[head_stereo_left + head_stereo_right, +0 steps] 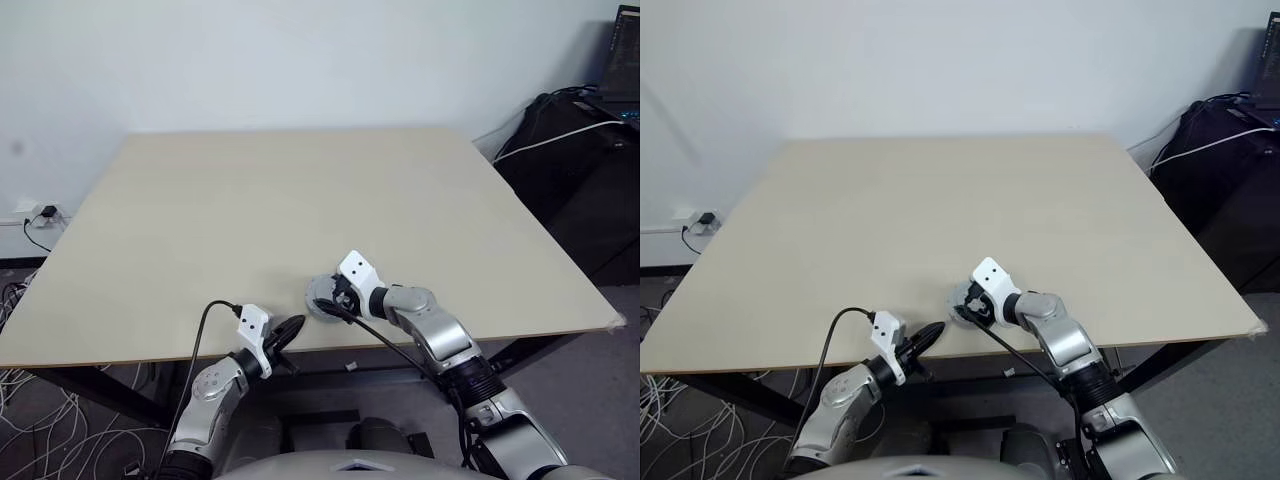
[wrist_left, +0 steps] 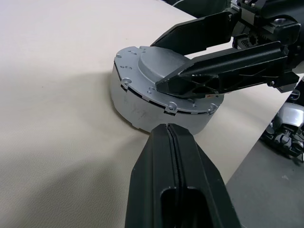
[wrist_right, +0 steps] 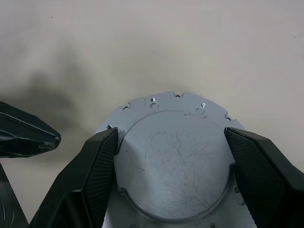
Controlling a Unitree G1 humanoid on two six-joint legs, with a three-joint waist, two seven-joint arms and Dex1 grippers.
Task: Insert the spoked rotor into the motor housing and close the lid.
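Lid (image 2: 159,78) seated on round silver assembly, near table (image 1: 300,200) front edge; rotor and housing hidden beneath lid, if inside. Right gripper (image 3: 173,161) directly over lid, fingers (image 3: 97,166) spread wide either side of raised hub, flanking it; grip or mere contact unclear. Left gripper (image 2: 173,142) just beside assembly wall, fingers pressed together, tip aimed at wall, holding nothing. Right arm nearer lid. Judgement: lid closing at or near completion
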